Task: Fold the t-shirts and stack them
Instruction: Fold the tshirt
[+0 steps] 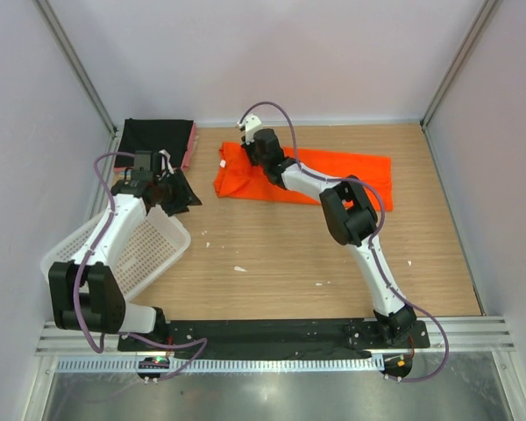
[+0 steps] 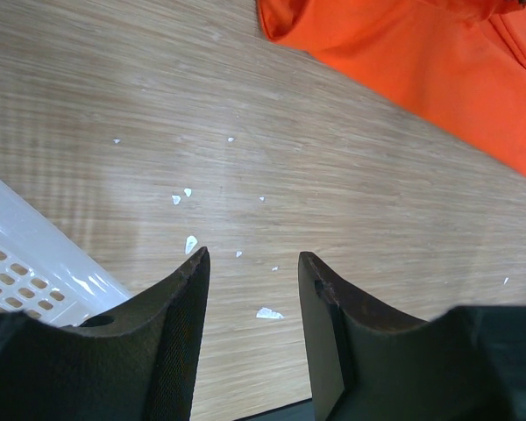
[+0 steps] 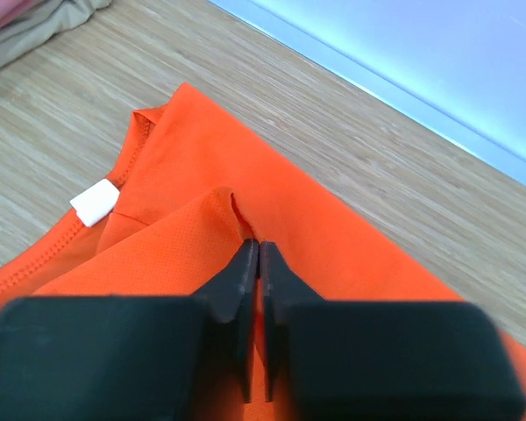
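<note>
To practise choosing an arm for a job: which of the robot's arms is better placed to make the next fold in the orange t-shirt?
Right. The right pincer is shut on a raised pinch of the orange t-shirt. The left pincer hangs open over the table, off the cloth.

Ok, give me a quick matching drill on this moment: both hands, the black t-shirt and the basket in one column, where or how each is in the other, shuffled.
1. left hand
2. right hand
3. black t-shirt
4. white basket

A. folded, in the far-left corner
B. shut, pinching a fold of the orange t-shirt
C. at the near-left, under the left arm
D. open above the bare table, holding nothing

Pairs: 1-D, 2-B, 3-A, 4-C
</note>
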`<move>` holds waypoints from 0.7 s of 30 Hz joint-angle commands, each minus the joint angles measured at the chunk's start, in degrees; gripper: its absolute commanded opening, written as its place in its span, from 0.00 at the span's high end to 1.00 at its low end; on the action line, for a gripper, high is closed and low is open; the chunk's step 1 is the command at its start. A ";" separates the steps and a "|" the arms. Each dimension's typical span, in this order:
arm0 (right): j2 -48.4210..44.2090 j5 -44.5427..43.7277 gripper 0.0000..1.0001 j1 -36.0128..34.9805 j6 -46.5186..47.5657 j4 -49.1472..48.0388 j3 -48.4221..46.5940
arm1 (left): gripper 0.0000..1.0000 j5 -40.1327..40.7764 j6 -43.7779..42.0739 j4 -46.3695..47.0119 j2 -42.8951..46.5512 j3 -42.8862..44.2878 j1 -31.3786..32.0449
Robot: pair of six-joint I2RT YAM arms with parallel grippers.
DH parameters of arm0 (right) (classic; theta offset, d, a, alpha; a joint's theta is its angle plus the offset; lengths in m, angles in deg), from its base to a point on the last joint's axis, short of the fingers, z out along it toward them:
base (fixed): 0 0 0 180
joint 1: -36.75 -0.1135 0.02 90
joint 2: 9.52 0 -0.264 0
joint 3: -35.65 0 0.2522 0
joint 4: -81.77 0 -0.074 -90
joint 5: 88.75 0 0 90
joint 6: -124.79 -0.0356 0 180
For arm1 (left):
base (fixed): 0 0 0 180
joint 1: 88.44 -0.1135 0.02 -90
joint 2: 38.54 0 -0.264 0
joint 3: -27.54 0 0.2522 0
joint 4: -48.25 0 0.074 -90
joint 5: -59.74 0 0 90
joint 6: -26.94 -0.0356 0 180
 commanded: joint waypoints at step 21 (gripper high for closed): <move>-11.64 6.12 0.82 4.53 -12.42 13.14 3.98 | 0.52 -1.65 -2.14 -0.42 -1.00 3.24 0.04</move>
